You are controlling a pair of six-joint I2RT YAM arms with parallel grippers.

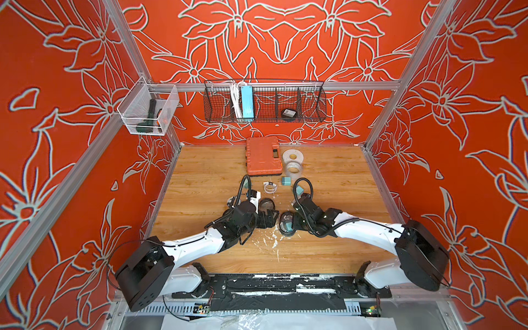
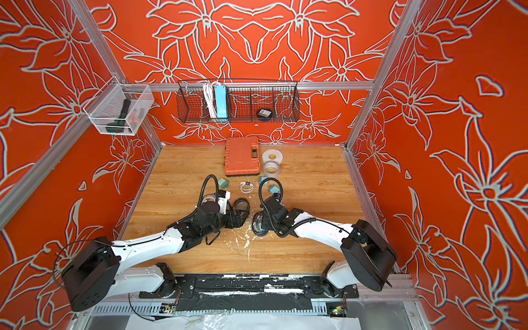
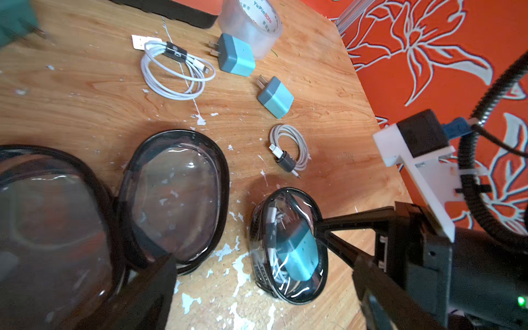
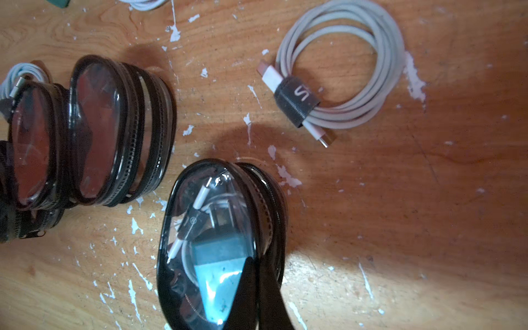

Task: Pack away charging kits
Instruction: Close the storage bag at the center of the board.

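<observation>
The right end effector (image 3: pixel 319 227) is seen closed. Its two black fingers (image 3: pixel 357 216) are pinched together on the black rim of an oval, clear-faced pouch (image 4: pixel 200 217), which is tilted up on its side on the scuffed wooden worktop (image 1: pixel 343 200). Through the clear face, a teal cube wall plug (image 4: pixel 217 271) and a coiled white cable (image 4: pixel 200 197) are seen packed inside.

The left end effector (image 1: pixel 273 219) is set just across from the right one, with its jaws spread wide. Two empty black-rimmed clear pouches are found at it. One (image 3: pixel 174 200) lies just past a fingertip (image 3: pixel 160 274). The other (image 3: pixel 51 228) is so near the lens that it is blurred, and whether it is touched cannot be told.

Beyond both end effectors, loose parts are spread on the worktop. Two teal plugs (image 3: pixel 235 54) (image 3: pixel 275 97) with metal prongs lie there, along with a white coil (image 3: pixel 174 71) bound by a black band. A pale grey coil (image 4: pixel 343 71) lies nearest the filled pouch.

In the right wrist view, the zip band (image 4: pixel 267 217) along the filled pouch's side is shown. A further white coil (image 4: pixel 17 77) is also seen there behind the empty pouches, and it is not given by the left wrist view. A third loose teal plug (image 2: pixel 223 183) near the left arm is shown plainly in a top view. In the left wrist view only its blurred corner (image 3: pixel 14 23) is caught.
</observation>
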